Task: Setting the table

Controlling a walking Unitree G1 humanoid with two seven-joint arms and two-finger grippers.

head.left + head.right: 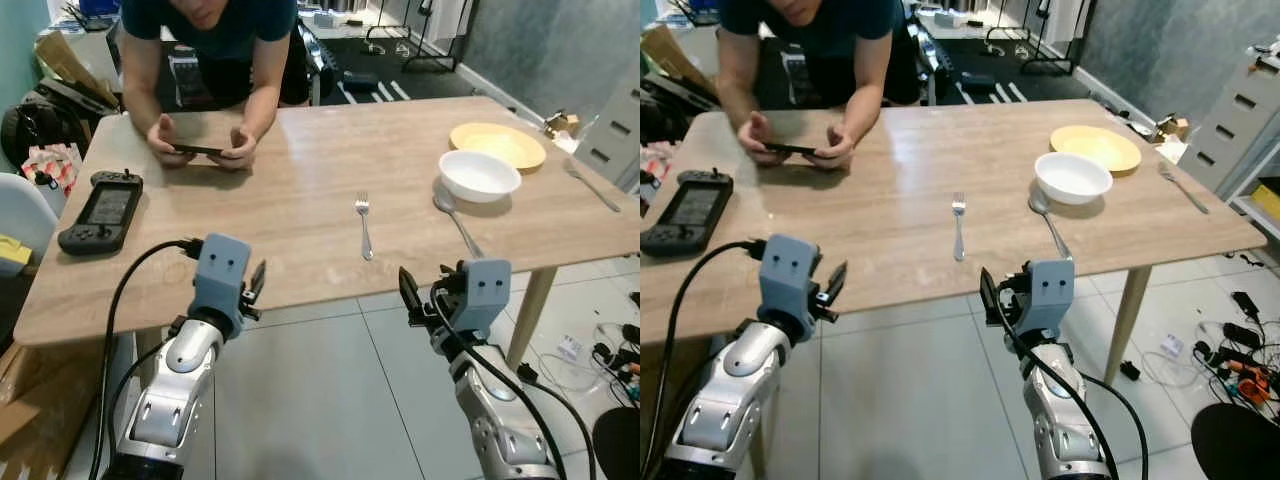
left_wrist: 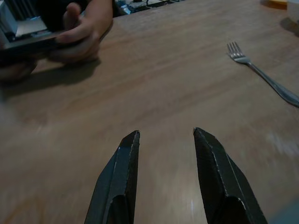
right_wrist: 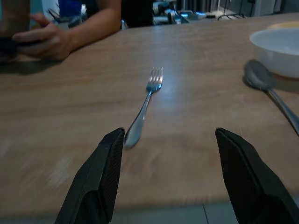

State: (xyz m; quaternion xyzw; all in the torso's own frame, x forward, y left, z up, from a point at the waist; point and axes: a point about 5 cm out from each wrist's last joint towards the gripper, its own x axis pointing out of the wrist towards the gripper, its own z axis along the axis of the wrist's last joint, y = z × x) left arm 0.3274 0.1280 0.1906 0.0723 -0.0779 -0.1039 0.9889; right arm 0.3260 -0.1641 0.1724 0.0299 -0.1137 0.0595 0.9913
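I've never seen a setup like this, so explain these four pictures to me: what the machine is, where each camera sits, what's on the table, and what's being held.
This is a humanoid robot with two silver arms, each ending in two black fingers. The two wide pictures come from cameras in its head, looking down at a wooden table. The two close pictures come from cameras on its wrists, looking along the fingers.

The left gripper and right gripper hover at the near table edge, jaws open, holding nothing.

On the table lie a fork, a spoon, a white bowl, a yellow plate, a second fork at the far right, and a black game console. A person leans on the far side, holding a phone.
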